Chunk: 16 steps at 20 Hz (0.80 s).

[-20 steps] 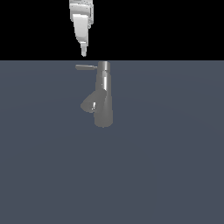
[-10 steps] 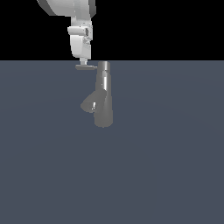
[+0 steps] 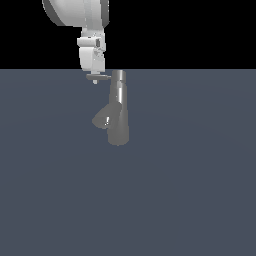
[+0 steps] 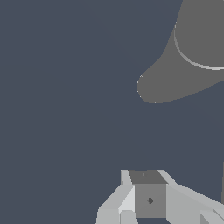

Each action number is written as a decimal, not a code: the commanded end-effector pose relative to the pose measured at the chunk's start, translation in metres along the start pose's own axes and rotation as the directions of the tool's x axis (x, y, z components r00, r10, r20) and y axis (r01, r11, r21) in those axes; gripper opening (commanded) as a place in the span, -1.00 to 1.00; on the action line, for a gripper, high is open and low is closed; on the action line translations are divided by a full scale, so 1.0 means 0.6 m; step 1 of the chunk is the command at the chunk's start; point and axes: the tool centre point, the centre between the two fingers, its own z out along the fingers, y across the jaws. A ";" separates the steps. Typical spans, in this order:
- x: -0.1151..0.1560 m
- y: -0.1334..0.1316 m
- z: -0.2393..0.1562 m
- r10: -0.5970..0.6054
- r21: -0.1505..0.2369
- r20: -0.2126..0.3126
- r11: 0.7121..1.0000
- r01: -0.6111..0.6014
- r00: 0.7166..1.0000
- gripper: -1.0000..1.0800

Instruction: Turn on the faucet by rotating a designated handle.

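Because the handle (image 3: 99, 77) is a thin, flat metal bar, you should expect it to be stiff and slick, pivoting only about the column's narrow end. Its outer tip, toward the exterior view's left, looks like the best place to push or pinch, since that gives the longest lever arm. The glossy finish suggests that a light contact could slide off, so a square bearing against the bar's flat side seems wiser than a glancing touch.

Reading the exterior view from left to right, you first meet the arm, which enters from the upper left of the frame and hangs almost straight down. Its end effector (image 3: 95, 80) sits right at the handle's free end, touching it or just beside it. You cannot tell how far the fingers are parted, nor whether they have hold of the bar, because the white housing and the bar overlap there. The wrist view does not settle it either, showing the blocky fingers (image 4: 150, 200) low in the frame and part of the grey faucet at the upper right.

Just right of that stands the faucet (image 3: 118, 112), slightly left of the frame's centre, on the dark surface (image 3: 200, 190). Its column widens toward the frame's bottom, and the stubby spout (image 3: 102, 118) juts toward the exterior view's left, well below the handle.
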 end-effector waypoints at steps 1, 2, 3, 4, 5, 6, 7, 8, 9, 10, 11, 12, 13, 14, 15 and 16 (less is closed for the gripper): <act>0.000 -0.001 0.000 0.002 0.001 0.000 1.000 -0.002 1.000 -1.00; 0.000 0.000 0.000 0.001 0.000 0.000 1.000 -0.001 1.000 -1.00; 0.000 0.003 -0.001 0.001 0.000 0.000 1.000 -0.001 1.000 -1.00; 0.000 0.005 -0.002 0.001 0.000 0.000 1.000 -0.001 1.000 -1.00; 0.000 0.008 -0.003 0.001 0.000 0.000 1.000 -0.001 1.000 -1.00; -0.001 0.011 -0.004 0.001 0.000 0.000 1.000 -0.001 1.000 -1.00; -0.001 0.014 -0.006 0.001 0.000 0.000 1.000 -0.001 1.000 -1.00; -0.001 0.017 -0.007 0.001 0.000 0.000 1.000 -0.001 1.000 -1.00; -0.001 0.020 -0.008 0.001 0.000 0.000 1.000 -0.001 1.000 -1.00; -0.001 0.023 -0.009 0.001 0.000 0.000 1.000 -0.001 1.000 -1.00; -0.001 0.026 -0.010 0.001 0.000 0.000 1.000 -0.001 1.000 -1.00; -0.001 0.029 -0.012 0.001 0.000 0.000 1.000 -0.001 1.000 -1.00; -0.002 0.032 -0.013 0.001 0.000 0.000 1.000 -0.001 1.000 -1.00; -0.002 0.036 -0.014 0.001 0.000 0.000 1.000 -0.001 1.000 -1.00; -0.002 0.039 -0.016 0.001 0.000 0.000 1.000 -0.001 1.000 -1.00; -0.002 0.042 -0.017 0.001 0.000 0.000 1.000 -0.001 1.000 -1.00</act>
